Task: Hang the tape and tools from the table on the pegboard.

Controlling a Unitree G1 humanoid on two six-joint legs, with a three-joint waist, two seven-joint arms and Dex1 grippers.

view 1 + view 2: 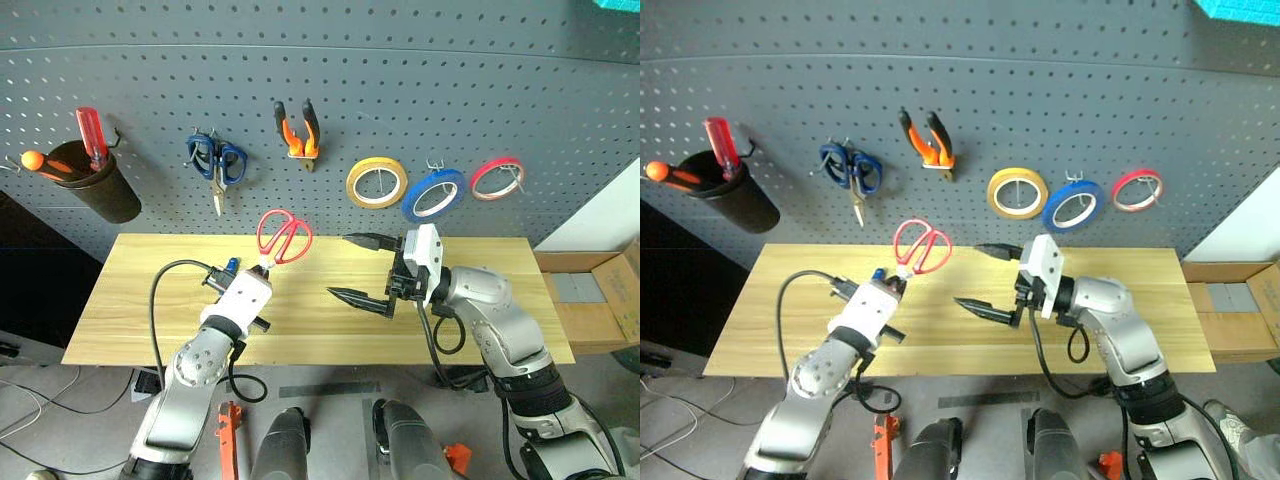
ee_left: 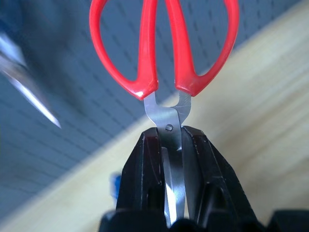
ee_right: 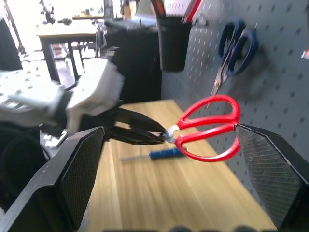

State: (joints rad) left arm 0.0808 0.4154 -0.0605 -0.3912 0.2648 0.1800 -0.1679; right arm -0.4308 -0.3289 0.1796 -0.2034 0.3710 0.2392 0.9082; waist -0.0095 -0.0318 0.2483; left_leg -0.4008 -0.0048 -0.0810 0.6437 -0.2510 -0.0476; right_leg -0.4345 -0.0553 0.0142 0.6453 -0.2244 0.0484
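My left gripper (image 1: 262, 266) is shut on the steel blades of the red-handled scissors (image 1: 284, 238), holding them above the table (image 1: 480, 300) with the handles toward the pegboard (image 1: 400, 80). The left wrist view shows both fingers (image 2: 145, 169) clamped on the blades just below the pivot. My right gripper (image 1: 338, 265) stands open to the right of the scissors, pointing at them, with nothing in it. A small blue-handled screwdriver (image 3: 164, 153) lies on the table beneath the scissors. The blue tape (image 1: 434, 193) and the orange-and-black pliers (image 1: 298, 130) hang on the pegboard.
On the pegboard hang blue-handled scissors (image 1: 216, 160), a yellow roll (image 1: 376, 182), a red roll (image 1: 497, 178) and a black cup (image 1: 95, 185) holding red and orange screwdrivers. A cardboard box (image 1: 600, 295) sits past the table's right end.
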